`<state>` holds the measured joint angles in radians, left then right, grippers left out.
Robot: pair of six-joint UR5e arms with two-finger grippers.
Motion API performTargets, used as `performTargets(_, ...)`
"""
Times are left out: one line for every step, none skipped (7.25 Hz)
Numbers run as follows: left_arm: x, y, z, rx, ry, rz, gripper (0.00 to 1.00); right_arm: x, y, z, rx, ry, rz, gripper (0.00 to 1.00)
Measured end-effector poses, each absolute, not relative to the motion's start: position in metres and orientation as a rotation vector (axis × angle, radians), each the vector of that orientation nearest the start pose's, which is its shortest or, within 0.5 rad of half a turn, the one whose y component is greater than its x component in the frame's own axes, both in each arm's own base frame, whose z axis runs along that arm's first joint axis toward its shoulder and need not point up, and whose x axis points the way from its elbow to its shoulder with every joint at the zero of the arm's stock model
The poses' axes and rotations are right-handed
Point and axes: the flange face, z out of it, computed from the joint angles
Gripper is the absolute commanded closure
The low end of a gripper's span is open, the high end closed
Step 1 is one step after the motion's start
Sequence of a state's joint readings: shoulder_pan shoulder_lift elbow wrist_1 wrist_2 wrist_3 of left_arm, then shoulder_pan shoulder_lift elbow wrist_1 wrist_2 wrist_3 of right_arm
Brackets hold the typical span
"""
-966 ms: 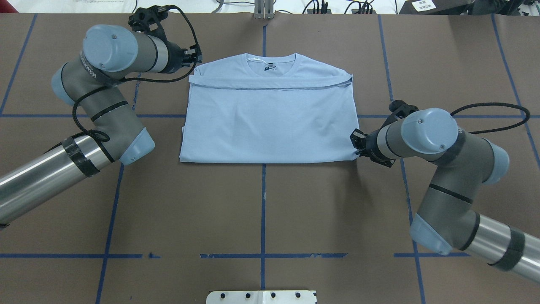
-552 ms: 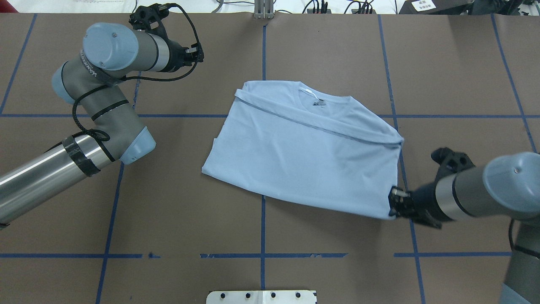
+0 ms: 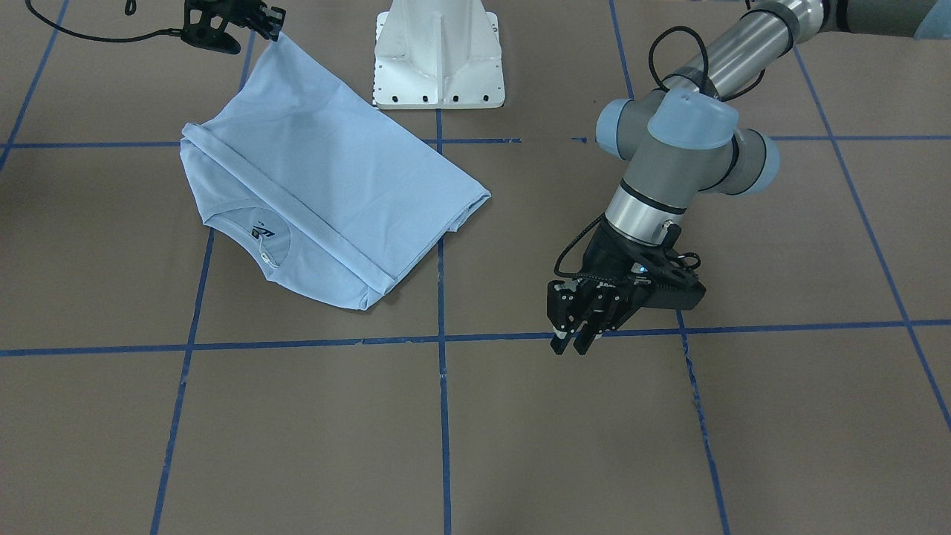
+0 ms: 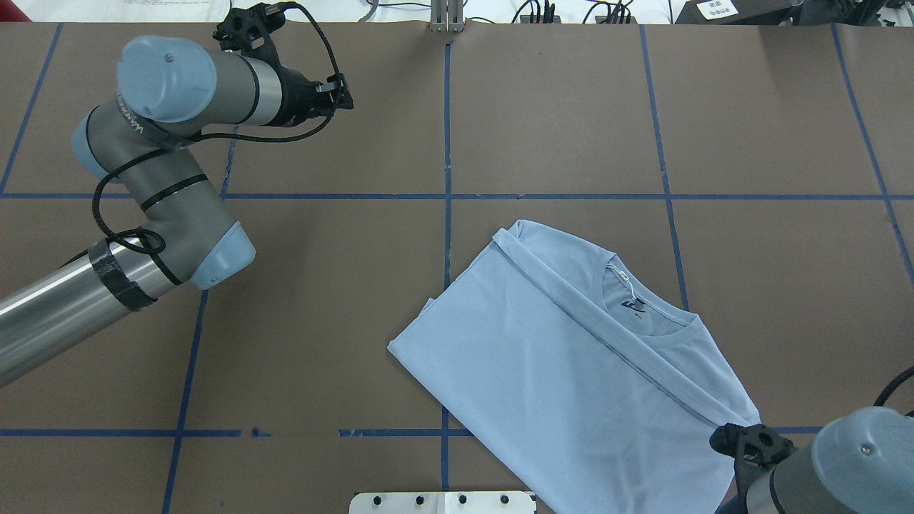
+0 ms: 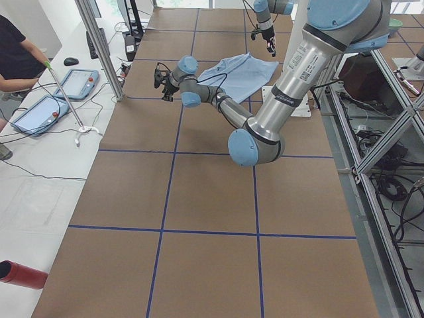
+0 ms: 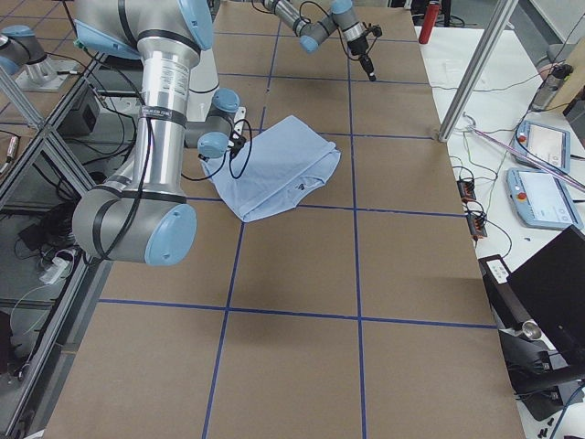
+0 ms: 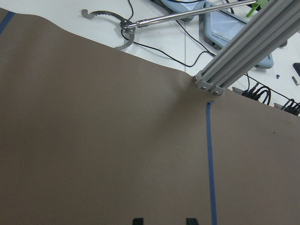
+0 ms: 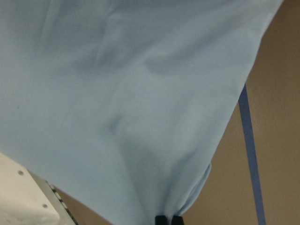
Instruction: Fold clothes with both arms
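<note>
Since a moment ago the pale light-blue short-sleeved T-shirt [image 4: 571, 371] has been dragged and turned across the brown, blue-taped counter [image 4: 571, 107], ending on the robot's right, close to the white pedestal base [image 3: 438, 59]. It lies folded and skewed to the tape lines, with the collar and dark logo showing. At the end of the silver-grey right arm [image 4: 857, 457], the black two-finger right hand [image 3: 272, 31] is clamped tight on one shirt corner. The left arm [image 4: 164, 185] holds the left hand [image 3: 572, 343] well apart over bare counter, fingers parted, gripping nothing.
</note>
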<state>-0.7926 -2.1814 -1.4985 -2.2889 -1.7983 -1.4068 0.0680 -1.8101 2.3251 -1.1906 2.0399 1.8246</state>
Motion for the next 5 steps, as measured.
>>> performTargets(0.41,-0.565,0.239,0.335,1.256,-0.41,0.45,-0.371,-0.113,0.358,-0.482,-0.845,0.092,0.0)
performTargets(0.406,-0.542,0.237,0.244,1.301,-0.427,0.31,-0.374,-0.129,0.35,-0.428,-0.883,0.136,0.0)
performTargets(0.413,-0.506,0.24,0.134,1.322,-0.433,0.23,-0.372,-0.16,0.34,-0.372,-0.932,0.206,0.0)
performTargets(0.432,-0.467,0.247,0.033,1.309,-0.426,0.23,-0.368,-0.197,0.33,-0.319,-0.978,0.287,0.0)
performTargets(0.456,-0.433,0.252,-0.049,1.28,-0.418,0.23,-0.363,-0.232,0.324,-0.274,-1.008,0.36,0.0)
